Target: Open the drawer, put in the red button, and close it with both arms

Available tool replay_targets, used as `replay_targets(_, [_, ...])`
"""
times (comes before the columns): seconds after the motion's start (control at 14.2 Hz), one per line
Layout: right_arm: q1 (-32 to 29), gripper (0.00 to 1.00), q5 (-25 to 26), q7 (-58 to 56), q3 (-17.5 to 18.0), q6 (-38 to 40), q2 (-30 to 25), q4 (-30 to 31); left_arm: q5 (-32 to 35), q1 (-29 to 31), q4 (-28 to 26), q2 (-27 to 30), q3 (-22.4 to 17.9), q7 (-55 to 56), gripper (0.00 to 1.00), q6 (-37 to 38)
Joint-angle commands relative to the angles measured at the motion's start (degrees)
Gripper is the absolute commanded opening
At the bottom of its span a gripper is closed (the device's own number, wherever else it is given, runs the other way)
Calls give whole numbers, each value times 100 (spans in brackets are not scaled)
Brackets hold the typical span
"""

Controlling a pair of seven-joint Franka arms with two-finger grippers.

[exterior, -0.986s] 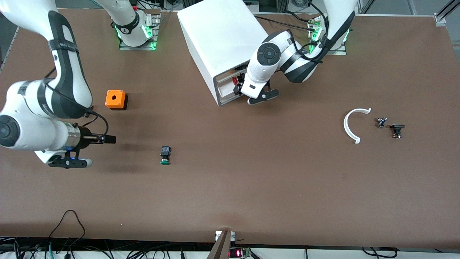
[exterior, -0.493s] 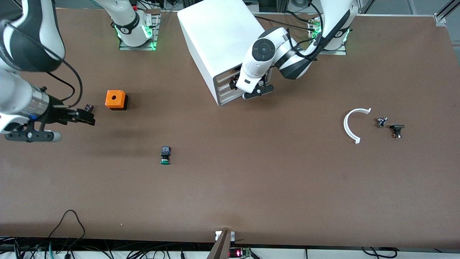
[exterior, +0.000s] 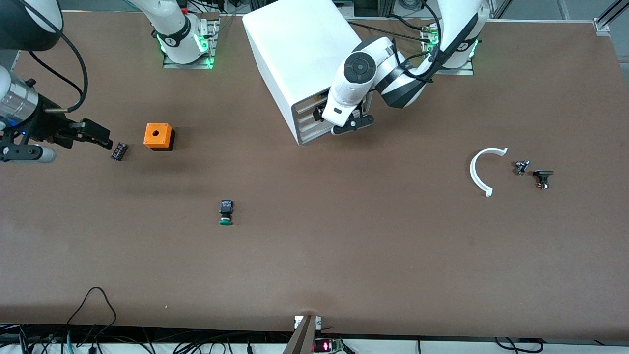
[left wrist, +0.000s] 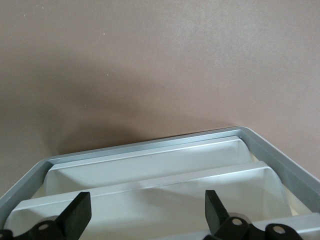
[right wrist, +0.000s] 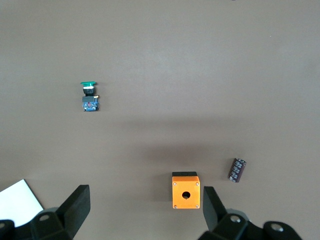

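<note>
Nearest the front camera I see the green button (exterior: 226,213) lying on its side on the brown table (exterior: 344,255), well apart from everything else. Toward the left arm's end sit a white curved piece (exterior: 479,171) and two small dark parts (exterior: 533,172) beside it. Farther back toward the right arm's end are the small dark cylinder (exterior: 118,151) and the orange box (exterior: 158,136), near each other but not touching. My right gripper (exterior: 91,133) hangs over the table just beside that cylinder, fingers spread wide and holding nothing; its wrist view shows the orange box between the two finger pads (right wrist: 75,207). Farther still, my left gripper (exterior: 325,112) is at the front of the white cabinet (exterior: 300,54), fingers (left wrist: 80,215) apart and empty, looking along the drawer (left wrist: 150,172) fronts, which look flush and closed. I can't see the red button anywhere, so I cannot tell where it is.
</note>
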State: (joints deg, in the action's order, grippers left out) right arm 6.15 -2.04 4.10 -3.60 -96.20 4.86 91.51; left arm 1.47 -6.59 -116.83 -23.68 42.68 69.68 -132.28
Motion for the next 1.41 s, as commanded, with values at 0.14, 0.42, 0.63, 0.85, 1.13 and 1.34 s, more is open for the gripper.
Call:
replay_targets(0.14, [18, 100, 64, 12, -9, 83, -302, 280, -42, 683, 528, 293, 4, -1619, 100, 789])
replay_targets(0.42, [61, 100, 283, -66, 9, 137, -170, -18, 711, 1211, 1222, 320, 21, -2615, 100, 1782])
replay_targets(0.63, [62, 100, 292, -49, 26, 224, -91, -273, 855, 1572, 1793, 390, -39, -3440, 100, 2441])
replay_targets(0.85, [70, 100, 240, -49, 44, 225, -82, -327, 785, 1669, 1944, 863, -477, -4381, 100, 2688])
replay_targets(1.13, [70, 100, 213, -58, 35, 225, -38, -467, 40, 1373, 2111, 1611, -1854, -6057, 100, 3111])
replay_targets(1.34, [70, 100, 213, -49, 44, 216, -29, -502, -445, 670, 2076, 1954, -3253, -6766, 100, 3173])
